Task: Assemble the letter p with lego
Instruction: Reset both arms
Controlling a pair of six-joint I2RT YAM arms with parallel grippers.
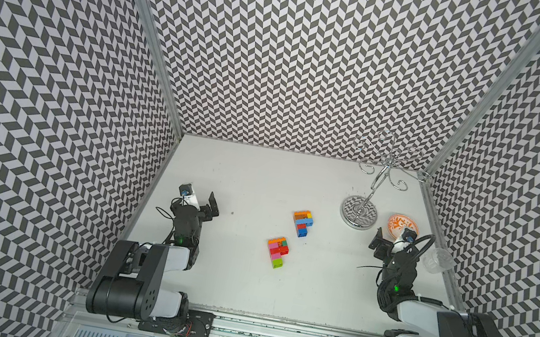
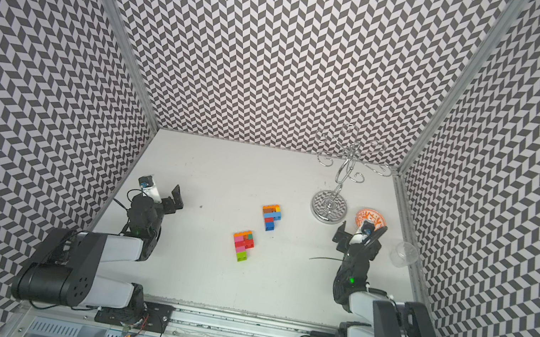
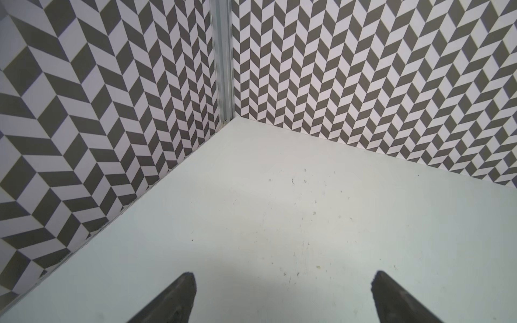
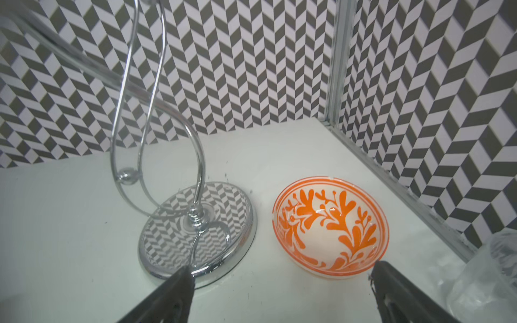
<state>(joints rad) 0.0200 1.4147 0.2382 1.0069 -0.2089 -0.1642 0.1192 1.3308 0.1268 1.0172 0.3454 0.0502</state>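
Two builds at table [image 1: 233, 283] centre: orange-blue lego [image 1: 302, 223], pink-lime lego [image 1: 277, 252], near each other. Left gripper [image 3: 284, 274], right gripper [image 4: 281, 265] both spread wide, empty, well apart from them.

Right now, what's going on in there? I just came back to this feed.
Nothing is being handled. The left gripper hangs open over the table near a wall corner, and the right gripper hangs open facing the chrome stand and the orange bowl. The orange-and-blue lego build and the pink-and-lime lego build lie mid-table, apart from each other and from both arms. Each looks roughly P-shaped.
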